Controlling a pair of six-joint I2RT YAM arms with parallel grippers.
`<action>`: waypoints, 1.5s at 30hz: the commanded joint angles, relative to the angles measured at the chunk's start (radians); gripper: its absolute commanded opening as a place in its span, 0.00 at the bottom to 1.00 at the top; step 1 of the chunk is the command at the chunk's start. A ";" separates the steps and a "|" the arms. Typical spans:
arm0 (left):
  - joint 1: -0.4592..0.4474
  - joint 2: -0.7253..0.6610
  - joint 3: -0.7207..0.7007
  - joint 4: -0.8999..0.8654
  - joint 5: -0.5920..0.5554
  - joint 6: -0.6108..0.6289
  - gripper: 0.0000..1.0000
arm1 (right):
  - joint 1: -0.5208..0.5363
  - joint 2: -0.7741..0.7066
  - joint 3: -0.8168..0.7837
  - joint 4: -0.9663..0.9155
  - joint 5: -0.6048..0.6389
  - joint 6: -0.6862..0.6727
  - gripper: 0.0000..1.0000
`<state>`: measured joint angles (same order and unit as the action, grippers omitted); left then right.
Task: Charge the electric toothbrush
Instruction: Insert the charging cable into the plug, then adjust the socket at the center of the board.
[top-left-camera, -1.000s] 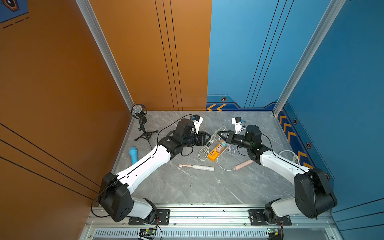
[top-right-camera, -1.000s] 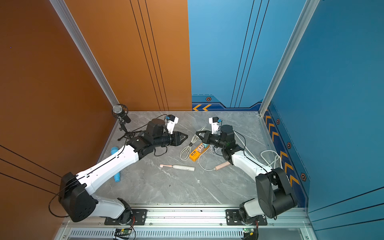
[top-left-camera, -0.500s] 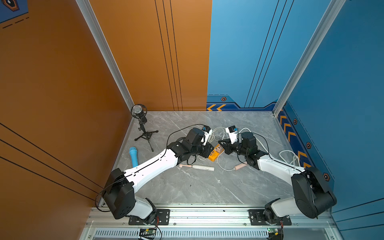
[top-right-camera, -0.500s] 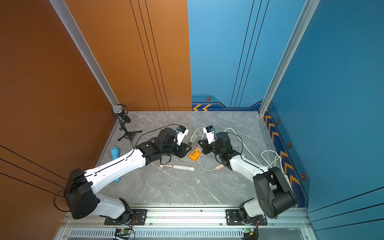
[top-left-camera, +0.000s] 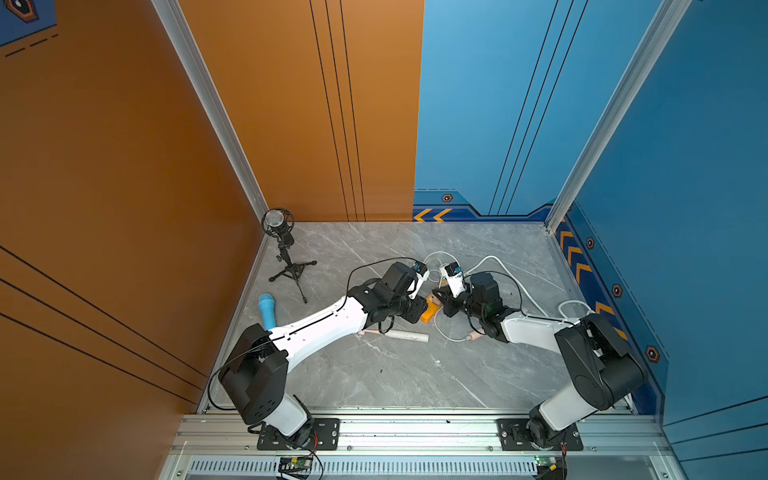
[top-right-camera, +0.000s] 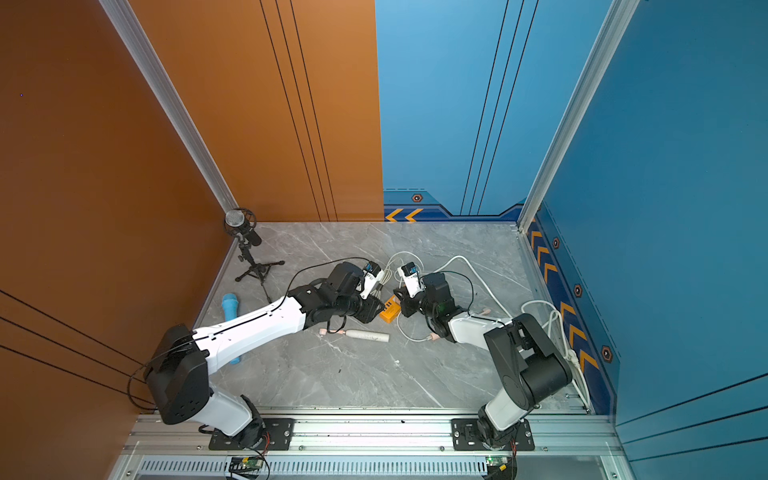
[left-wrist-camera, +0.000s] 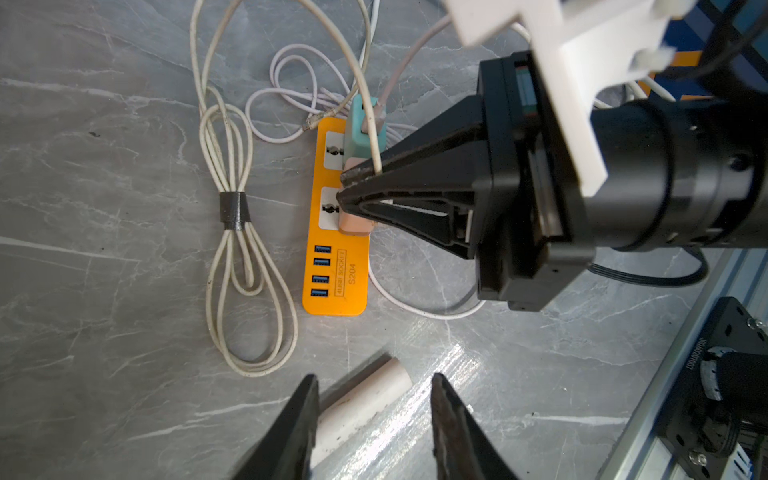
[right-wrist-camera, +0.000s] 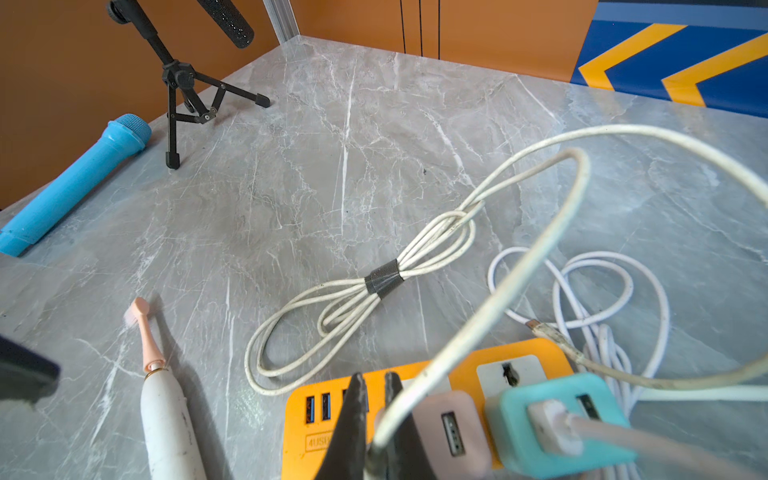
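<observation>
While the right hand (left-wrist-camera: 341, 189) pinches the white cable (right-wrist-camera: 436, 365) over the power strip (left-wrist-camera: 336, 291), the spread left hand (left-wrist-camera: 372, 378) should straddle the toothbrush (left-wrist-camera: 359, 401) squarely before closing.

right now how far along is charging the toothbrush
Done: pink adapter sits on the orange power strip, its port empty. In hand: right hand pinches the white cable; left hand open over the lying toothbrush. Left: plugging the cable into both.

I see a grey, white-veined tabletop (right-wrist-camera: 332, 166), an orange power strip (left-wrist-camera: 335, 266), a teal adapter (left-wrist-camera: 355, 143), a pink adapter (left-wrist-camera: 353, 222), an off-white cable (right-wrist-camera: 459, 340), a white toothbrush (right-wrist-camera: 164, 407) with pink head, a blue microphone (right-wrist-camera: 79, 183).
</observation>
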<state>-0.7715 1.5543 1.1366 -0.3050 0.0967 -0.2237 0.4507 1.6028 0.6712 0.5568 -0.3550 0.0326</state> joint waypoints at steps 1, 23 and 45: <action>0.006 0.037 -0.020 -0.016 0.006 0.022 0.47 | -0.010 0.020 -0.012 0.089 0.014 -0.028 0.00; 0.014 0.173 0.033 -0.051 0.040 0.053 0.59 | -0.038 0.090 0.016 0.121 -0.057 -0.060 0.00; 0.060 0.454 0.232 -0.054 0.042 0.169 0.67 | -0.026 0.093 -0.035 0.175 0.000 -0.034 0.00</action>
<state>-0.7197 1.9846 1.3388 -0.3565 0.1291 -0.0952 0.4175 1.6760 0.6613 0.7296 -0.3569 -0.0006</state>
